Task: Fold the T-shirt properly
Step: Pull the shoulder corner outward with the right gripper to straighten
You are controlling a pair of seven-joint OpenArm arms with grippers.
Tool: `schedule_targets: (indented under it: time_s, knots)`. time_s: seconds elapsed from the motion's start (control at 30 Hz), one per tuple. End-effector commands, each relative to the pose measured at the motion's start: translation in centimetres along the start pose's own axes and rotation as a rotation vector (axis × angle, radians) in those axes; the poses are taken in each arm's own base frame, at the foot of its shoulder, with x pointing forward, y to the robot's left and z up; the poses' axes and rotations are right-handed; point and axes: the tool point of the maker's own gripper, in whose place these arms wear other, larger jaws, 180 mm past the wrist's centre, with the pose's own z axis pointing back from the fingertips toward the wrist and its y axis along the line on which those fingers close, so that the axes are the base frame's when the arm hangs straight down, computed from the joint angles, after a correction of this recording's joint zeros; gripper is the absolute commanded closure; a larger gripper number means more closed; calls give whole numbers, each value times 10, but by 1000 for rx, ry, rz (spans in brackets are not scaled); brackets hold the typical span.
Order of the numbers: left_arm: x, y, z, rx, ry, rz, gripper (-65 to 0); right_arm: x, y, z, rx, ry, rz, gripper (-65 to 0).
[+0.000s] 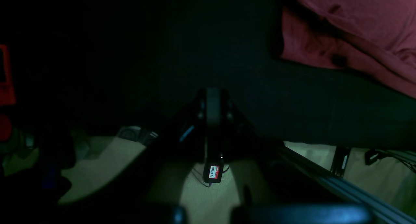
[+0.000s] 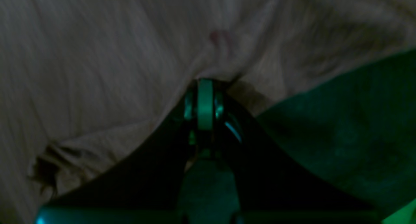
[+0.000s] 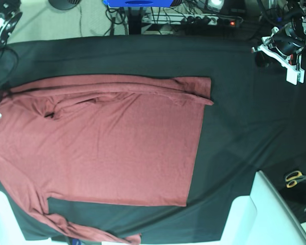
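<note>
Shirt: the shirt [image 3: 117, 148] lay spread flat on the black-covered counter [image 3: 234, 132], filling the left and middle of it, its straight hem edge facing right.
Far edge: a long strip along the far side was turned in over the body, its corner ending in a small flap near the middle of the counter, with some rumpling left of it.
Near sleeve: one sleeve ran down the left side and trailed along the near edge, not folded in.
Right pincer: the right pincer [image 2: 204, 82] had its jaws together, pressed down on top of the shirt [image 2: 97, 55]; the cloth bunched into creases right at the tip. In the overhead view that arm sat at the far left, by the shirt's left edge, and was mostly out of frame.
Left pincer: the left pincer [image 1: 213, 97] had its jaws together on nothing, hovering over bare black cloth, with a corner of the shirt [image 1: 351, 32] well apart from it.
Done: by my reckoning, only the first fold, the far side turned in, and not tidily.
Left: the near sleeve and near side had yet to be brought in, then the cross folds to shorten it; I'd call the job early.
Watch: thin knit like that would likely drag and wrinkle if pulled from one pinched point alone.
Clutter: scissors [image 3: 296, 177] lay off to the right, clear of the shirt.
</note>
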Motion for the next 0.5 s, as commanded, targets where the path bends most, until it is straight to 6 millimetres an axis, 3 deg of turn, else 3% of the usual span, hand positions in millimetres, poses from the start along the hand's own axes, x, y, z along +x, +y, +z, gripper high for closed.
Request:
schedule_targets:
  time_s: [0.0,0.2,0.47]
  knots:
    - [8,1,4,-3,-26,-17,0,32,2,8,1,-67,27,-6]
    - [7,0,4,-4,-25,-14,0,39,26,-7,19,-82,86,-6]
    - [2,2,6,1,-13,-12,0,73,33,-2,9,-231,187,-6]
